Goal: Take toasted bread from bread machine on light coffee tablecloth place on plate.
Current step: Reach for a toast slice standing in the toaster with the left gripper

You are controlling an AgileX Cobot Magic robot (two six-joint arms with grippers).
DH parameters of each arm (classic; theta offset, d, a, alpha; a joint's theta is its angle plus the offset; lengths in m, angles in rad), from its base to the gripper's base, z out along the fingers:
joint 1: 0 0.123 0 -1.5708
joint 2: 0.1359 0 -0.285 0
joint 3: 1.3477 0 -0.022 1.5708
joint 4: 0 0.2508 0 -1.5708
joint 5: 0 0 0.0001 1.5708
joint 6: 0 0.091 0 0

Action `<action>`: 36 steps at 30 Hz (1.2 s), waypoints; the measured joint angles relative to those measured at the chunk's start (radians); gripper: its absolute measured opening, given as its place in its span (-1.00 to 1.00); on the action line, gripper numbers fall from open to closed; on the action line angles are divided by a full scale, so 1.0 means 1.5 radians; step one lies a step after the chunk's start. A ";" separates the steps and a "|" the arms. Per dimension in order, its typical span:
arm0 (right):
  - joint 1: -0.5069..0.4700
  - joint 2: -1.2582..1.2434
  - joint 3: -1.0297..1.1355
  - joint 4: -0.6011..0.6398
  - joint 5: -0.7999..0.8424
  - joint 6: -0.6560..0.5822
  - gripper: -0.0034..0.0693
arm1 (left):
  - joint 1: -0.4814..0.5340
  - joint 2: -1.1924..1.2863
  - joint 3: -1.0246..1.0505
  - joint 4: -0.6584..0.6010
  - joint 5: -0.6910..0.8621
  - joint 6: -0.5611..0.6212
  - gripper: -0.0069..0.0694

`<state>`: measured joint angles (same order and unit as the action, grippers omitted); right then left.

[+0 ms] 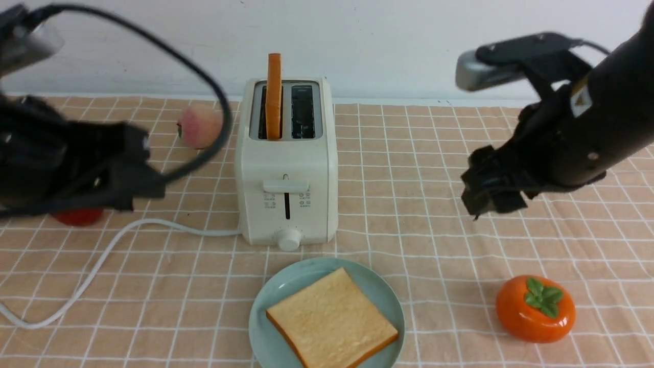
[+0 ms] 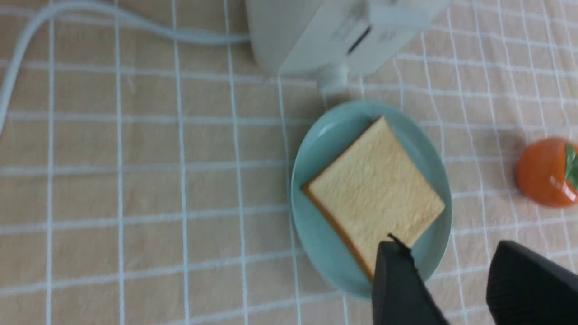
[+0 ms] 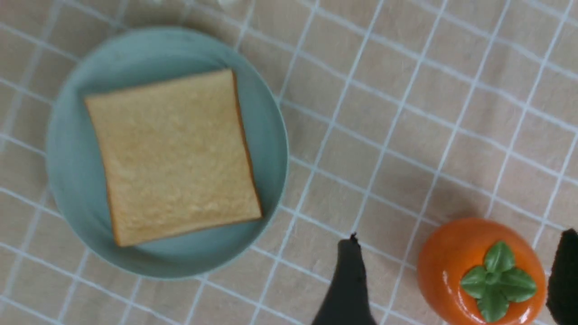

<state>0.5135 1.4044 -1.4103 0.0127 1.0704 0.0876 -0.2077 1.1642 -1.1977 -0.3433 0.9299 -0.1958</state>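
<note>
The cream-white bread machine (image 1: 286, 168) stands mid-table on the light coffee tablecloth (image 1: 434, 153). One toasted bread slice (image 1: 274, 94) stands upright in its left slot; the right slot looks empty. A second slice (image 1: 332, 319) lies flat on the mint-blue plate (image 1: 276, 291) in front of the toaster. My left gripper (image 1: 150, 186) hovers left of the toaster, open and empty; in its wrist view (image 2: 451, 253) it is above the plate's rim (image 2: 316, 149) and that slice (image 2: 375, 189). My right gripper (image 1: 485, 202) is raised at the right, open and empty (image 3: 460, 237).
An orange persimmon (image 1: 535, 308) sits front right, under my right gripper in its wrist view (image 3: 483, 271). A pink peach (image 1: 199, 126) lies left of the toaster, a red object (image 1: 77, 216) under my left arm. The white cord (image 1: 102, 255) trails front left.
</note>
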 joint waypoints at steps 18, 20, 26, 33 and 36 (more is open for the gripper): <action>0.000 -0.065 -0.007 0.050 0.048 0.007 0.43 | -0.211 0.663 -0.732 0.469 0.197 -0.268 0.48; 0.000 -0.068 -0.007 0.054 0.054 0.007 0.43 | -0.211 0.716 -0.783 0.490 0.203 -0.271 0.42; 0.000 -0.081 -0.007 0.056 0.080 0.008 0.43 | -0.210 0.742 -0.807 0.498 0.214 -0.274 -0.34; 0.000 -0.085 -0.007 0.051 0.086 0.008 0.43 | -0.210 0.652 -0.809 0.506 0.215 -0.250 -0.55; 0.000 -0.090 -0.007 0.037 0.086 0.008 0.43 | -0.210 0.592 -0.809 0.490 0.215 -0.230 -0.55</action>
<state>0.5135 1.2696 -1.4205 0.0687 1.1989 0.0997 -0.5228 2.0519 -2.4113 0.3924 1.2526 -0.5412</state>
